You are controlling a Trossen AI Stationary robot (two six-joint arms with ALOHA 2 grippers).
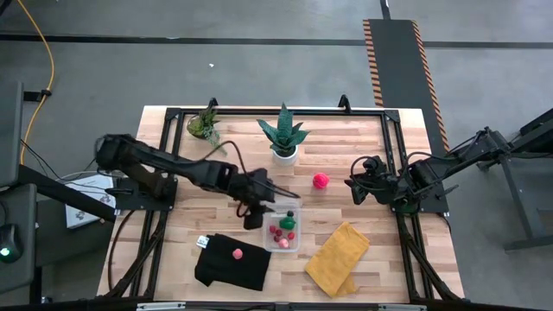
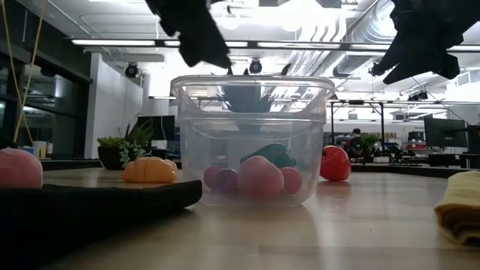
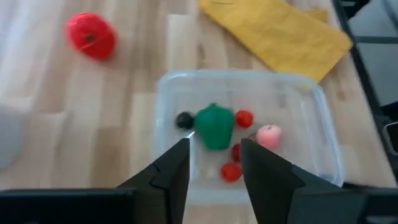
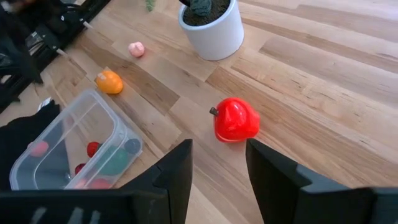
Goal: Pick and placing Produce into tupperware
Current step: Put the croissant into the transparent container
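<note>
The clear tupperware (image 1: 283, 228) stands near the table's front, between a black cloth and a yellow cloth. In it lie a green pepper (image 3: 214, 126), a pink piece (image 3: 268, 135) and several small red and dark pieces. My left gripper (image 3: 214, 158) hovers open above its left end, with nothing between the fingers. A red piece of produce (image 1: 320, 180) lies on the bare wood to the right, and my right gripper (image 4: 217, 162) stands open just short of it. Left of the tupperware, an orange piece (image 4: 109, 81) and a pink one (image 4: 136, 49) lie on the table. Another pink piece (image 1: 237, 253) rests on the black cloth.
A white pot with a spiky plant (image 1: 283, 138) stands at the far middle, and a smaller plant (image 1: 204, 123) at the far left. The black cloth (image 1: 232, 263) lies left of the tupperware and the yellow cloth (image 1: 339, 259) right of it. A black frame (image 1: 390, 138) rims the table.
</note>
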